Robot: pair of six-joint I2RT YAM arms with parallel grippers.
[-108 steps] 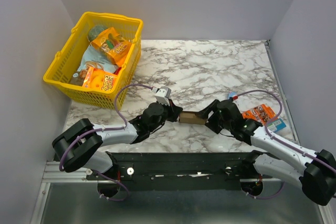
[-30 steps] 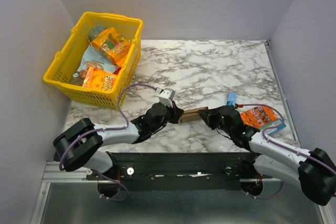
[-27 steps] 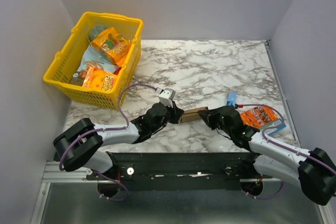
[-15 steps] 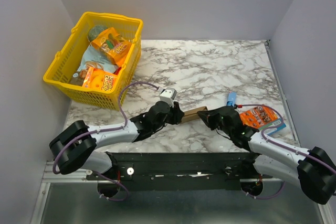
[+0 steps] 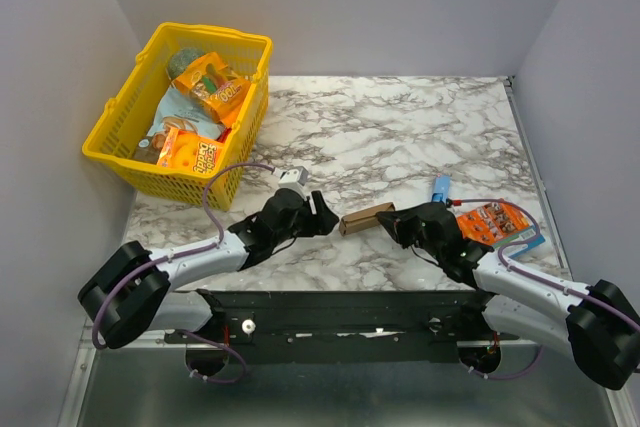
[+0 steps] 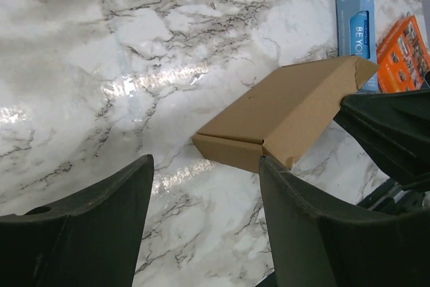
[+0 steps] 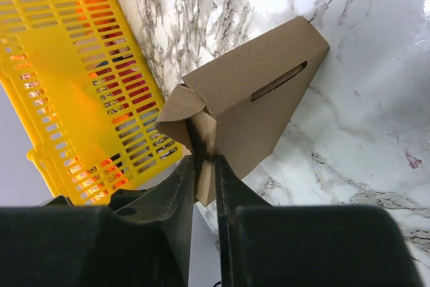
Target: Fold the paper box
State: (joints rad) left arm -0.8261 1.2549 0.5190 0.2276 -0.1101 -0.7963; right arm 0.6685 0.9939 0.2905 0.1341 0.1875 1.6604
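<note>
Left wrist: flat matte-brown paper box (image 6: 282, 109), glossy marble table (image 6: 101, 45).

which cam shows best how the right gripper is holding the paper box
Right wrist view: it shows the right gripper close up, pinching a flap at one end of the paper box. The top view shows that grip only small; the left wrist view shows the box but only a dark edge of the gripper.

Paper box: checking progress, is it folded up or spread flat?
Folded up: the paper box forms a shallow walled box, not a flat sheet; the right gripper pinches one end flap.
</note>
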